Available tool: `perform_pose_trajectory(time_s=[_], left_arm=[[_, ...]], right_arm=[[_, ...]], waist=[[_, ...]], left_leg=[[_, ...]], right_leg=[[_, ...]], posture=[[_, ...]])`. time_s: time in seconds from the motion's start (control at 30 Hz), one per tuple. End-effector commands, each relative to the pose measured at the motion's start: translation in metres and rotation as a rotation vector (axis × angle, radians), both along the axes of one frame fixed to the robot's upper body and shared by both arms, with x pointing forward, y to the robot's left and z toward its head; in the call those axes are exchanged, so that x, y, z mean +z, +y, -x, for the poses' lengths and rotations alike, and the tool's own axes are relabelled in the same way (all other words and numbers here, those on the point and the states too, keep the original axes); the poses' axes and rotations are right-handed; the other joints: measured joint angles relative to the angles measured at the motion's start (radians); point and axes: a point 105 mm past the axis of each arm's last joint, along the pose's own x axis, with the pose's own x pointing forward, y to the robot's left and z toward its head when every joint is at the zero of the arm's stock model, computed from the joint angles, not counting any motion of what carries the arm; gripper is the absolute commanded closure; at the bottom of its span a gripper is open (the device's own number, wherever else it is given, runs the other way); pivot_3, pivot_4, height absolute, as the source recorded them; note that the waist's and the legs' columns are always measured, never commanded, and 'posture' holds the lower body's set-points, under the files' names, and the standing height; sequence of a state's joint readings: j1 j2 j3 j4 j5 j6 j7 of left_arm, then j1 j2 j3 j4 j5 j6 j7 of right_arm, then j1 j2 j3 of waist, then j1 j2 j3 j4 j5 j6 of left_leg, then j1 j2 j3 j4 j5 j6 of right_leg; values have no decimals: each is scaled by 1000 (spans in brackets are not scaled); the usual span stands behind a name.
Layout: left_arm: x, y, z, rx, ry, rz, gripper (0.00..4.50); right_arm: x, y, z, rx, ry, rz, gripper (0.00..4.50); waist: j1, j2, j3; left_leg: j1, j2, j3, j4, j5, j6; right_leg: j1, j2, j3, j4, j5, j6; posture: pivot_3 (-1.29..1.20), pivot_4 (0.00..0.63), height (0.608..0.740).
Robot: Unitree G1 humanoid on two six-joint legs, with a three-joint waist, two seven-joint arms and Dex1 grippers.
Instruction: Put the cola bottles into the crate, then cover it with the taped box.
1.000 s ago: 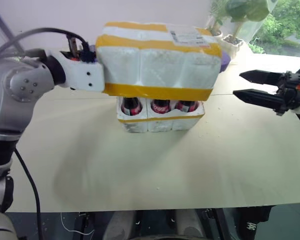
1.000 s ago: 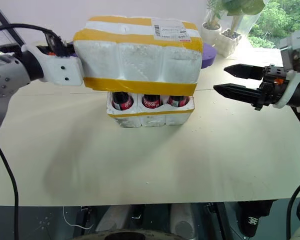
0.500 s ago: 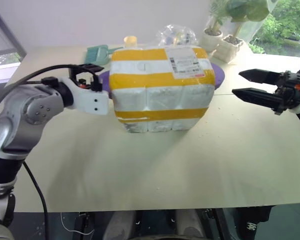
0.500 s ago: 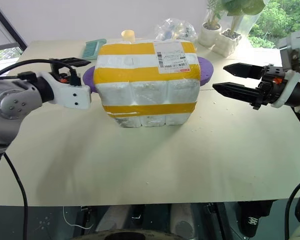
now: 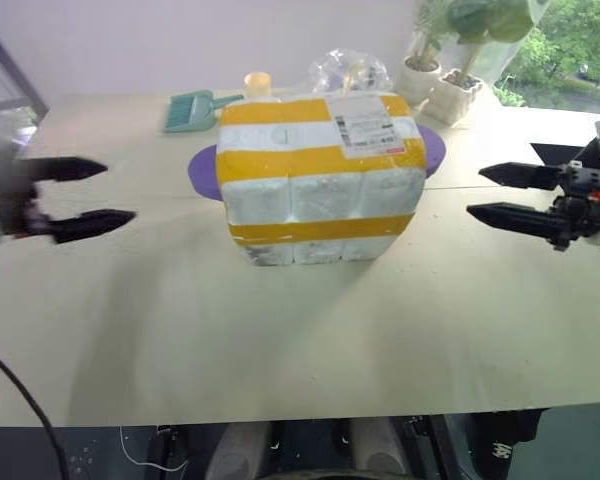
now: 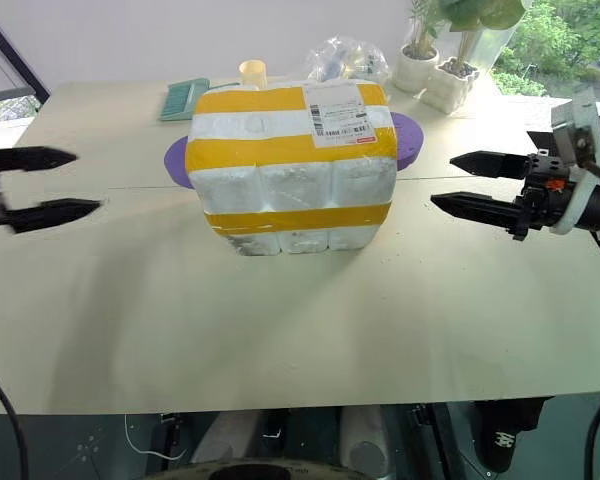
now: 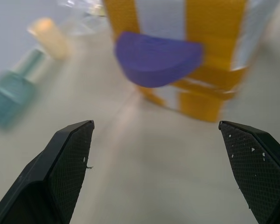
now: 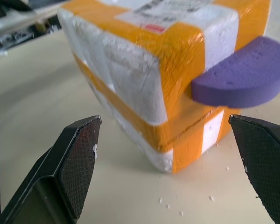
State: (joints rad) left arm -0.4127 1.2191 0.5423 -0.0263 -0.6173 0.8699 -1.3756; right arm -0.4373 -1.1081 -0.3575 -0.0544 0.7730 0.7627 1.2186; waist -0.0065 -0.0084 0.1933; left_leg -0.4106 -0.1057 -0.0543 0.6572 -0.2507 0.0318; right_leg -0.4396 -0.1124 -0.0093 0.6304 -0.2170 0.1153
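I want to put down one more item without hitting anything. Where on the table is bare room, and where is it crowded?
The widest bare patch is the table's near side, in front of the taped box. Bare strips lie between the box and the left gripper, and between the box and the right gripper. Behind the box it is crowded: purple disc, green brush, cup, plastic bag, plant pots.

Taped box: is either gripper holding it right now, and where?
Nothing is held. The left gripper and right gripper are both open, apart from the taped box on either side.
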Motion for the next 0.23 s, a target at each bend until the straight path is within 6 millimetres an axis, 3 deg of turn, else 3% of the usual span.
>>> perform_pose_trajectory(time_s=[0.03,0.23], left_arm=[[20,8,9,-26,21,111,21],[13,9,5,-12,55,68,21]], right_arm=[[9,2,4,29,-53,36,0],[9,6,-1,46,-57,19,0]], waist=[[-2,0,0],[-7,1,0]], left_leg=[[1,0,0,0,0,0],[3,0,0,0,0,0]], right_leg=[[1,0,0,0,0,0],[3,-3,1,0,0,0]], posture=[[0,150,740],[0,150,740]])
